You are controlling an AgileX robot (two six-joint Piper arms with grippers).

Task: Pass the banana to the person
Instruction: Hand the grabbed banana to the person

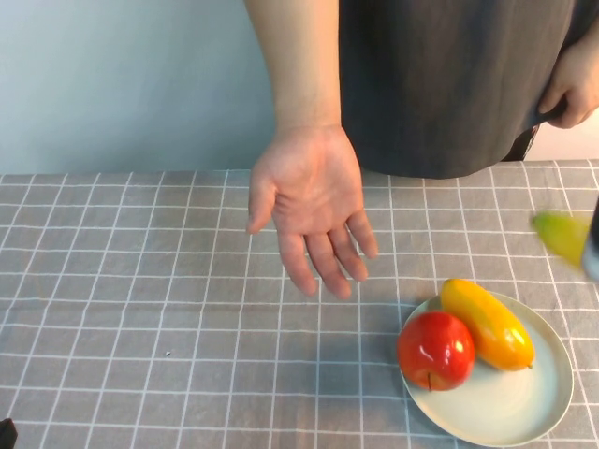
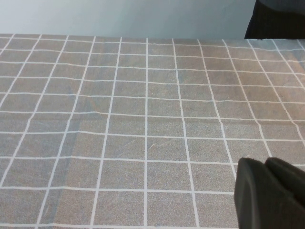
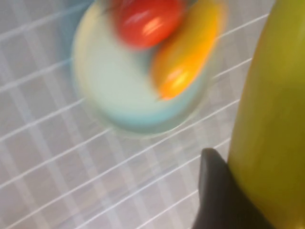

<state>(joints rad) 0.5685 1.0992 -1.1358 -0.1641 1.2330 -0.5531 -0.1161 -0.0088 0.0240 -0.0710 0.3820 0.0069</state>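
Observation:
The banana [image 1: 560,234] shows as a blurred yellow-green end at the table's right edge, held above the cloth. In the right wrist view the banana [image 3: 274,109] fills one side, with a black finger [image 3: 214,181] pressed against it. My right gripper [image 1: 592,251] is shut on the banana and is mostly cut off at the right edge; it also shows in the right wrist view [image 3: 257,157]. The person [image 1: 449,75] stands behind the table in a dark grey apron. An open palm [image 1: 314,201] is held out over the middle. My left gripper [image 2: 264,164] is shut and empty, low over the cloth.
A white plate [image 1: 524,402] at the front right holds a red apple [image 1: 436,350] and a yellow-orange mango-like fruit [image 1: 489,324]. A grey checked cloth [image 1: 140,281] covers the table. The plate [image 3: 119,100] lies below the right gripper.

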